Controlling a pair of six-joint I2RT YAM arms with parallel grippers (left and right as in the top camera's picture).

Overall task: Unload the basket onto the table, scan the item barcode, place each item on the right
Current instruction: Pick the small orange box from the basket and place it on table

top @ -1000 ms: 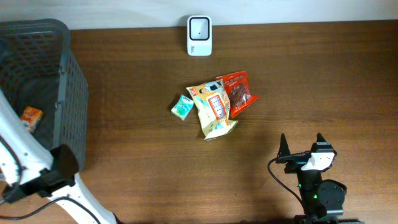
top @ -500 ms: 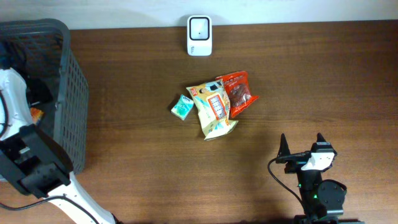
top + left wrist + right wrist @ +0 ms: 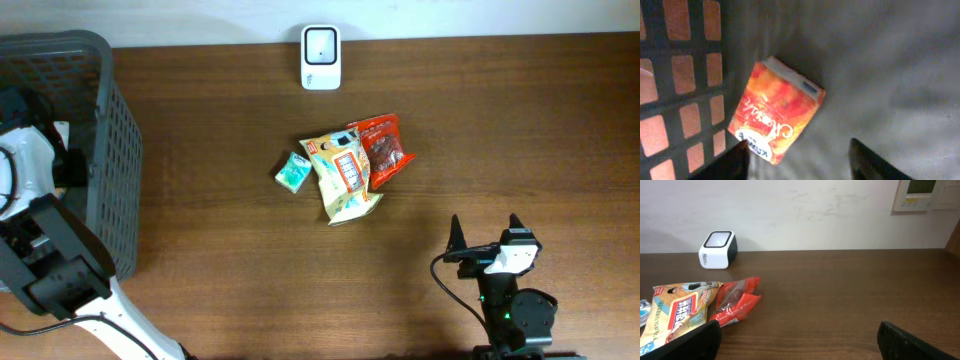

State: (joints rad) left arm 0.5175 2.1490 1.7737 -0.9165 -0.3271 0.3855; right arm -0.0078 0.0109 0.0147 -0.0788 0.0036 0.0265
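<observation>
Orange box (image 3: 775,115) lies flat on basket (image 3: 115,150) floor, upper left of overhead. Left pincer (image 3: 800,157) part open, empty; box off-centre, maybe touching one finger. Centre over box, then close across narrow width. Right pincer (image 3: 485,235) wide open, empty.

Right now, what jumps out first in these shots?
A heap of snack packets sits mid-table, with the white scanner at the far edge. On the left, the left pincer hangs open inside the grey basket, facing an orange box on its floor.
</observation>
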